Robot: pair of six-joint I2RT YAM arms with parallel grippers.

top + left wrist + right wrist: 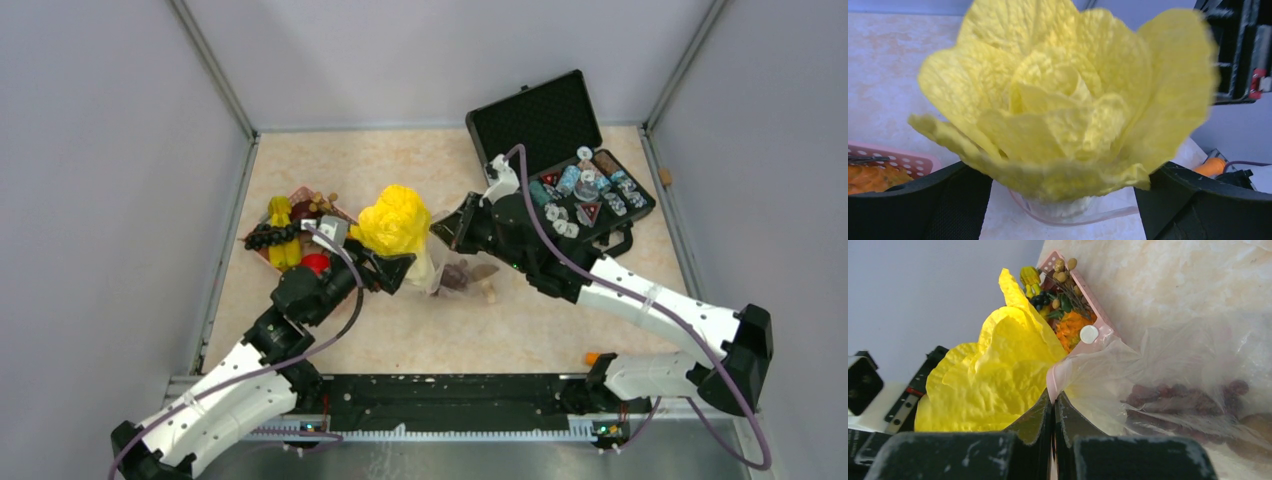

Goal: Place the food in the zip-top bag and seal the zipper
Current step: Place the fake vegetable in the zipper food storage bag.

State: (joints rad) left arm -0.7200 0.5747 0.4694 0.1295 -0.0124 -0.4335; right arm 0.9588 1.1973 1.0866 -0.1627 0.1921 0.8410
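Your left gripper (1063,202) is hanging wide open, one finger either side of the yellow leafy veg (1068,100), not squeezing it. That veg is standing upright, its pale base sitting in the mouth of the zip-top bag (1173,370), mid-table, near the pink basket (1100,322). Your right gripper (1054,412) is pinching the zipper (1054,379) shut-tight. A dark grape bunch (1188,392) is lying inside the bag.

Your left arm (215,400) and right arm (650,300) wear white shells, black joints, purple cables (533,210); left pincer (398,268) and right pincer (1054,415) are black.
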